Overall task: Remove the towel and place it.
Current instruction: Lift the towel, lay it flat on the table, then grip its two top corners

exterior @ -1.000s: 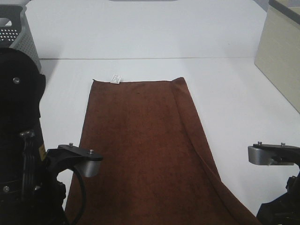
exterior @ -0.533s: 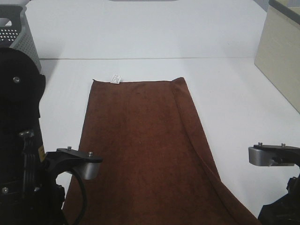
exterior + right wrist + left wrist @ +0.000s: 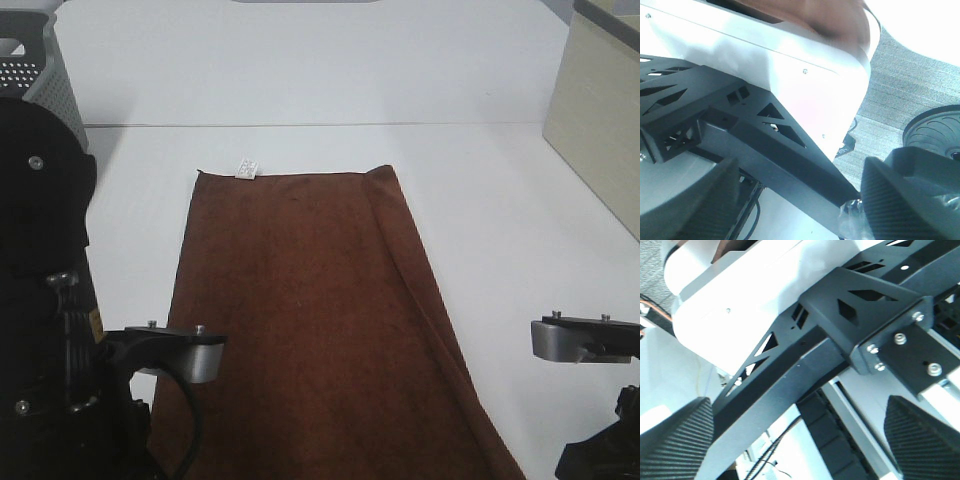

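Note:
The towel lies spread flat on the white table, dark brown, its small white tag at the far short edge. Its near end runs off the lower edge of the exterior high view. My left arm and right arm sit low at the near corners, their fingers hidden there. In the left wrist view my left gripper is open, with nothing between its ribbed pads. My right gripper is also open and empty. A brown strip of towel hangs over the table edge.
A grey perforated basket stands at the far left. A beige box stands at the right edge. Below the table the wrist views show the black stand frame, grey carpet and a wheel.
Both arms have sunk a little toward the near edge. The towel's near right corner has drawn slightly inward.

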Controlling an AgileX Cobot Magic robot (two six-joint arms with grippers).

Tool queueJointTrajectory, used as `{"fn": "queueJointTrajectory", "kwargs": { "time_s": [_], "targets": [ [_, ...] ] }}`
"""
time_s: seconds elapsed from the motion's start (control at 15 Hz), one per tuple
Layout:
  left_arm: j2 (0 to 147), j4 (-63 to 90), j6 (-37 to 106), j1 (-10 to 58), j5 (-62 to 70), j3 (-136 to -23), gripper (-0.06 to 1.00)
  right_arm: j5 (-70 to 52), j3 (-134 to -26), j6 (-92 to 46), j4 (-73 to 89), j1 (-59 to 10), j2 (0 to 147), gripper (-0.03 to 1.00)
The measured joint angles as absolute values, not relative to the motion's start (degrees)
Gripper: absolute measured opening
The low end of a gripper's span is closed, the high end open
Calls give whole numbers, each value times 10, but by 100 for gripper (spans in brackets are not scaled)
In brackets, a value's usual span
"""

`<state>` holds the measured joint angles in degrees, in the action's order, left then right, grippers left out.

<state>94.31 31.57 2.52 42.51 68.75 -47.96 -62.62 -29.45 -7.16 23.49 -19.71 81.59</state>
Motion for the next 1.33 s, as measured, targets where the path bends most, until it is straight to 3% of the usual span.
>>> {"fn": "queueJointTrajectory", "kwargs": {
  "time_s": [0.33, 0.53, 0.6, 0.93, 1.33],
  "targets": [
    [943, 329, 32, 425, 688, -482, 86, -622, -310, -84, 231, -197, 813, 69],
    [943, 279, 45, 418, 689, -548, 86, -573, -405, -75, 166, -197, 800, 69],
    [944, 223, 45, 374, 685, -606, 86, -559, -494, -40, 115, -186, 809, 69],
    [985, 174, 111, 175, 622, -709, 86, -551, -667, -66, 144, -58, 921, 69],
    [1138, 176, 163, 69, 524, -855, 86, -521, -843, -133, 187, -48, 1113, 80]
  ]
}}
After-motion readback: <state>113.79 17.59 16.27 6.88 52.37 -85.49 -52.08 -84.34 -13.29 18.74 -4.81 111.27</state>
